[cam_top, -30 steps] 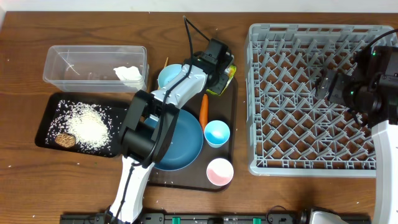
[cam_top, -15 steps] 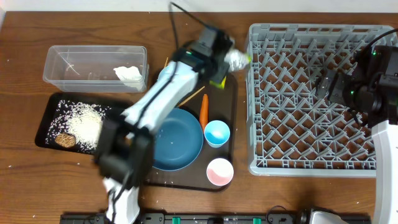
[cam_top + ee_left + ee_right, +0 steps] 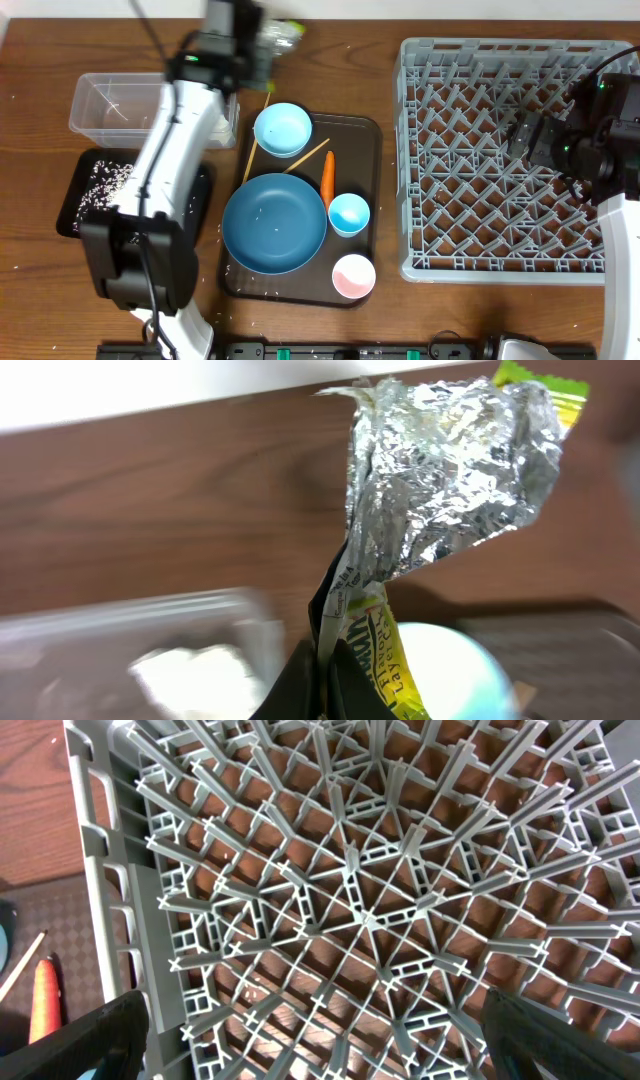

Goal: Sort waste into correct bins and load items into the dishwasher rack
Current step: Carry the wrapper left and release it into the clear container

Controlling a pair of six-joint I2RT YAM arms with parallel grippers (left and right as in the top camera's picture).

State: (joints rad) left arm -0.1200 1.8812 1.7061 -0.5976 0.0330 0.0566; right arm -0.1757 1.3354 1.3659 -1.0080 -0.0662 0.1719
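Left wrist view: the left gripper (image 3: 322,678) is pinched shut on the lower edge of the crinkled yellow-green and silver wrapper (image 3: 440,480), held up off the wooden table (image 3: 150,490) with the clear plastic tub (image 3: 70,635) blurred at lower left and the light blue bowl (image 3: 455,665) at lower right. The right gripper (image 3: 312,1020) hangs over the grey dishwasher rack (image 3: 360,910), jaws spread wide and empty.

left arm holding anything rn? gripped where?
Left gripper is shut on the wrapper, pinched at its yellow-green printed end; silver foil sticks out free. Right gripper open above the dishwasher rack, holding nothing.
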